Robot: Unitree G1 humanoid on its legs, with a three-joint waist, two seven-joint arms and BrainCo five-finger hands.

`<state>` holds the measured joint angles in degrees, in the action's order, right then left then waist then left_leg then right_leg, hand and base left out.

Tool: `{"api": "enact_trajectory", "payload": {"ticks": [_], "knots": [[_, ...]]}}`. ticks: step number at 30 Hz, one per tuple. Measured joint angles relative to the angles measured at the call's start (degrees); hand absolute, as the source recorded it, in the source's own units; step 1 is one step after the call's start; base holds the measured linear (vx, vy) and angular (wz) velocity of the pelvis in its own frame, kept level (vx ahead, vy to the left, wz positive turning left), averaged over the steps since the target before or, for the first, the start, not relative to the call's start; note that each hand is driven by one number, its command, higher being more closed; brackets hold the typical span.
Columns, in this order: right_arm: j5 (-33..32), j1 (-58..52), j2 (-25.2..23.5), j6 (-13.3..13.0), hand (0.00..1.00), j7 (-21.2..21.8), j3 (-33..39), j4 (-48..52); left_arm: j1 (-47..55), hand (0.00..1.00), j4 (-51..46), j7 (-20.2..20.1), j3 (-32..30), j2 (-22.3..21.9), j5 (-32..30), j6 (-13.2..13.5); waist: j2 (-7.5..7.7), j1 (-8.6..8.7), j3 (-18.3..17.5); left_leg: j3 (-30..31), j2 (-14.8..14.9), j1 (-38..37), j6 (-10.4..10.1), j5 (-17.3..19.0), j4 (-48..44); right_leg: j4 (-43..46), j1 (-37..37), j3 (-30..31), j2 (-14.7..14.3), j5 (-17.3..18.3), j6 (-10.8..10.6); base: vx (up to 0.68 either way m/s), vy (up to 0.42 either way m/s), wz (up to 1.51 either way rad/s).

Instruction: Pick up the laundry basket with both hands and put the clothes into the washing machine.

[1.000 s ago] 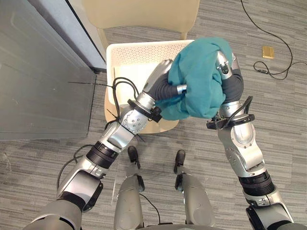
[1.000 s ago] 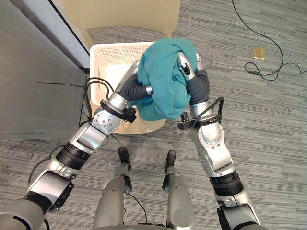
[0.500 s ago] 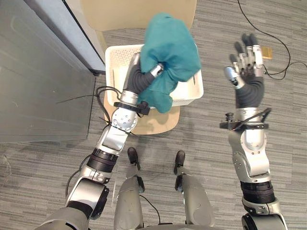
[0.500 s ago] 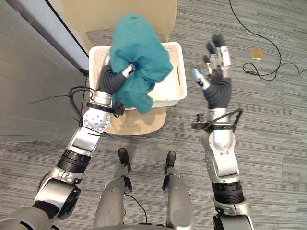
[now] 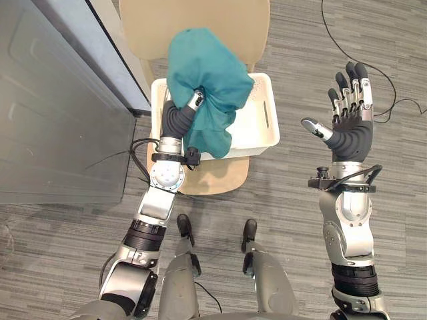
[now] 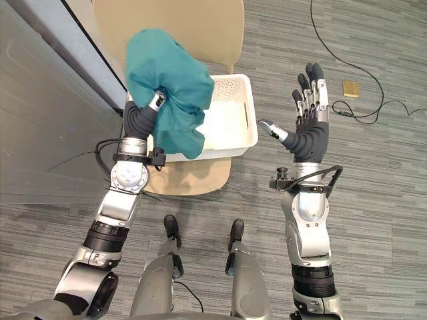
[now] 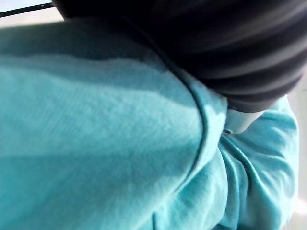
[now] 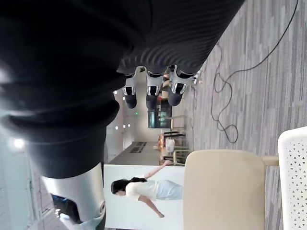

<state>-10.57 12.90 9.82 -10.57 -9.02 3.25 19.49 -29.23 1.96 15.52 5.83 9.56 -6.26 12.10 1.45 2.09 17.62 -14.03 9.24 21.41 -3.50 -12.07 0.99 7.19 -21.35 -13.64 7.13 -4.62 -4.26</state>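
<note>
Right hand (image 5: 348, 130) has let go of the teal garment (image 5: 208, 70) and swung out right, well clear, fingers straight and spread. Left hand (image 5: 194, 101) alone now carries the garment, raised over the left edge of the white basket (image 5: 265, 123). Cloth wraps it, and its grip is closed. Basket sits unlifted on the chair (image 5: 200, 175) seat. Probably a one-handed transfer next. Right wrist view adds a distant person (image 8: 144, 189). Left wrist view shows cloth against the cover.
</note>
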Motion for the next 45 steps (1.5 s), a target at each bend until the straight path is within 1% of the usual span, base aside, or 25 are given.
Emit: {"api": "enact_trajectory", "payload": {"ticks": [4,7,10,12,13,14,15,17,19,22,23,24,27,28,29,30,31,32,33,35,37,40,42,44,45], "knots": [[0.2,-1.2,-3.0,0.4,0.0,-2.1,-2.0,0.0,6.5,1.0,-5.5,1.0,-2.9,-2.7,5.2,0.0,-0.03,-0.61,-1.3,0.4,0.6,-1.1,-0.4,1.6,-2.0,0.7,1.8,-0.2,-0.1,0.9,-0.1,0.02,-0.014,0.01],[1.3,-2.3,-5.9,0.3,0.0,-3.4,-5.4,0.0,16.8,1.0,-11.8,1.1,-5.2,-5.8,10.7,0.7,-0.23,-1.76,-1.4,3.8,0.7,-4.4,-2.0,4.5,-5.6,6.7,5.8,-2.2,0.7,6.2,0.3,0.1,-0.076,0.46],[2.3,-1.5,-7.2,-0.7,0.0,-4.0,-6.0,-0.3,24.7,1.0,-17.1,1.2,-7.7,-8.6,14.9,2.3,-0.43,-4.68,-2.4,11.6,0.4,-6.0,-3.5,3.3,-5.2,12.8,9.8,-9.6,1.5,12.3,1.4,0.05,-0.187,1.32],[3.3,-0.9,-6.8,-1.7,0.0,-5.8,-4.9,-2.0,28.7,1.0,-19.6,2.4,-10.9,-9.2,16.7,3.4,-0.68,-6.21,-4.1,19.0,0.1,-5.0,-4.9,1.2,-0.9,17.7,10.7,-18.5,2.6,17.4,2.7,-0.03,-0.257,1.84],[3.9,-0.8,-6.7,-1.8,0.0,-6.0,-4.3,-2.7,29.4,1.0,-19.6,2.8,-12.1,-9.4,16.8,3.5,-0.75,-6.52,-4.4,18.3,0.5,-4.9,-3.7,2.2,0.6,18.3,11.1,-20.7,2.8,18.0,3.0,-0.06,-0.256,1.88],[4.5,-0.7,-6.4,-1.7,0.0,-6.0,-2.4,-4.2,30.7,1.0,-19.4,3.7,-14.1,-9.5,16.9,3.5,0.41,-6.82,-4.9,11.8,1.5,-2.9,0.5,6.3,-0.7,16.2,11.9,-24.2,3.9,17.7,3.7,-0.06,-0.16,1.4],[4.6,-0.3,-6.1,-1.7,0.0,-6.1,-1.2,-4.8,31.2,1.0,-19.4,3.7,-15.1,-9.5,16.9,3.5,0.83,-7.15,-5.0,7.9,2.3,-0.9,2.3,7.5,-5.1,15.9,12.2,-25.7,4.5,17.5,4.2,-0.03,-0.152,1.4],[4.7,-0.2,-5.2,-1.3,0.0,-6.4,2.7,-5.2,34.4,1.0,-19.1,3.4,-17.4,-10.7,16.9,3.4,0.62,-7.18,-5.1,-4.1,6.7,0.2,6.3,12.2,-26.2,15.6,14.4,-29.6,6.2,17.3,4.5,0.02,-0.076,0.91],[5.1,-3.1,-4.9,-1.3,0.0,-6.4,6.3,-3.9,36.0,1.0,-19.0,2.2,-17.3,-10.6,16.8,3.4,0.37,-5.86,-5.6,-11.8,11.6,-2.8,8.7,18.9,-34.6,15.7,17.8,-32.9,6.8,17.3,4.4,-0.02,0.041,0.83],[6.7,-8.3,-5.0,-1.3,0.0,-6.2,12.5,-0.1,38.0,1.0,-16.4,0.1,-17.1,-10.6,16.8,3.2,0.16,-4.16,-9.3,-22.6,17.2,-4.8,8.9,21.4,-39.5,15.1,18.6,-35.5,8.4,16.0,2.3,0.01,0.199,0.61],[6.7,-10.9,-5.1,-1.3,0.0,-6.1,15.6,1.7,38.8,1.0,-15.3,-0.6,-17.1,-10.9,16.8,2.8,-0.67,-2.67,-10.8,-25.8,16.8,-4.8,4.3,22.2,-37.7,14.1,19.0,-37.3,9.2,14.7,0.6,0.09,0.444,1.01],[6.7,-14.2,-5.6,-1.3,0.0,-6.0,20.9,2.9,39.5,1.0,-14.4,-1.6,-16.8,-11.6,16.8,2.1,-1.72,-1.18,-12.7,-26.2,13.5,-4.8,1.3,26.4,-32.9,12.6,19.3,-39.8,10.1,12.2,-0.8,0.09,0.485,1.09],[7.8,-16.2,-8.9,0.7,0.0,-5.8,26.3,2.7,38.8,1.0,-11.1,-2.9,-17.3,-11.9,16.8,1.1,-1.09,-0.28,-12.7,-24.0,8.8,-4.3,5.6,28.1,-33.7,15.1,20.3,-39.6,14.1,9.7,-0.5,0.13,0.486,0.97],[9.0,-17.8,-9.6,1.0,0.0,-5.5,25.8,2.6,39.5,1.0,-9.4,-3.1,-17.3,-12.8,16.8,0.2,-1.28,0.35,-12.6,-21.5,5.2,-5.6,7.8,29.4,-33.4,22.4,20.0,-35.9,19.1,8.6,1.6,0.11,0.363,0.79],[9.1,-18.3,-9.7,1.0,0.0,-5.5,25.7,2.6,39.5,1.0,-9.1,-3.1,-17.2,-12.8,16.8,0.1,-1.28,0.33,-12.6,-20.8,4.4,-6.0,8.2,29.7,-33.2,23.8,19.6,-34.3,19.7,9.1,1.9,0.12,0.47,1.17],[9.1,-20.2,-10.2,1.1,0.0,-4.6,25.2,2.6,39.5,1.0,-8.5,-3.2,-16.8,-12.9,16.8,0.1,-1.31,0.82,-12.6,-17.3,1.2,-7.0,8.9,30.1,-31.4,28.0,18.0,-25.4,19.9,11.9,5.5,0.11,0.283,1.3],[9.1,-21.7,-11.2,1.2,0.0,-4.0,24.7,2.9,39.5,1.0,-8.3,-3.1,-16.5,-13.0,16.8,0.1,-1.35,1.57,-12.6,-14.3,-1.6,-8.2,9.6,30.3,-29.2,32.5,15.7,-14.7,17.2,14.6,9.4,0.14,0.323,1.5],[9.0,-22.5,-11.9,1.3,0.0,-3.6,24.3,3.4,39.7,1.0,-8.3,-3.1,-16.3,-13.0,16.8,0.1,-1.39,1.97,-12.6,-12.8,-2.7,-9.0,10.0,30.1,-28.4,34.8,14.5,-9.0,14.9,15.8,9.7,0.16,0.189,1.53],[9.0,-24.9,-13.1,1.6,0.0,-3.1,23.0,5.8,40.6,1.0,-8.3,-3.1,-14.9,-12.9,16.8,0.1,-1.63,2.32,-12.4,-9.7,-4.9,-11.4,10.5,29.8,-26.3,40.0,12.6,-0.2,9.5,17.9,7.3,0.15,0.133,1.35],[8.9,-30.2,-13.5,1.3,0.0,-2.4,20.1,11.2,41.9,1.0,-8.4,-3.2,-10.8,-12.9,16.7,0.2,-1.63,2.68,-12.5,-4.7,-8.5,-16.3,10.7,28.8,-21.7,47.8,8.2,4.4,3.1,20.7,5.3,0.22,0.136,1.64],[8.7,-32.1,-13.8,-0.2,0.0,-1.9,15.8,12.8,41.9,1.0,-8.7,-3.2,-8.1,-12.8,16.6,0.2,-1.15,3.37,-12.6,-0.8,-10.9,-19.0,10.7,28.5,-19.3,48.1,2.9,4.0,-0.4,21.7,4.0,0.24,0.089,1.29],[3.7,-35.0,-13.8,-0.6,0.0,0.3,5.9,12.7,41.2,1.0,-8.7,-3.0,-3.0,-12.8,16.6,0.0,-1.07,3.52,-12.5,6.2,-13.3,-23.2,9.8,29.4,-17.4,35.6,-2.5,2.1,-4.4,21.4,3.9,0.25,0.033,1.03],[1.5,-36.4,-13.6,-0.6,0.0,1.8,1.9,12.4,40.1,1.0,-8.8,-3.0,-1.1,-12.7,16.4,-0.1,-0.52,3.42,-12.9,10.0,-14.3,-24.6,9.7,30.5,-17.4,28.2,-2.9,-0.1,-4.0,19.8,4.9,0.4,-0.038,1.31],[-1.8,-37.9,-12.8,-0.6,0.0,3.8,-2.8,11.0,39.0,1.0,-8.8,-2.9,0.6,-12.9,15.1,-0.2,0.54,3.63,-13.9,15.2,-15.3,-26.8,8.6,33.5,-17.4,22.6,-1.6,-3.7,-2.0,16.6,8.1,0.52,-0.108,1.42],[-3.2,-38.5,-11.5,-0.4,0.0,4.9,-5.5,9.2,39.5,1.0,-8.5,-2.9,0.9,-13.2,14.2,-0.4,0.27,3.81,-14.4,14.2,-13.4,-28.0,5.9,34.8,-23.1,22.6,1.9,-7.4,-1.2,15.3,8.9,0.49,-0.104,1.37]]}}
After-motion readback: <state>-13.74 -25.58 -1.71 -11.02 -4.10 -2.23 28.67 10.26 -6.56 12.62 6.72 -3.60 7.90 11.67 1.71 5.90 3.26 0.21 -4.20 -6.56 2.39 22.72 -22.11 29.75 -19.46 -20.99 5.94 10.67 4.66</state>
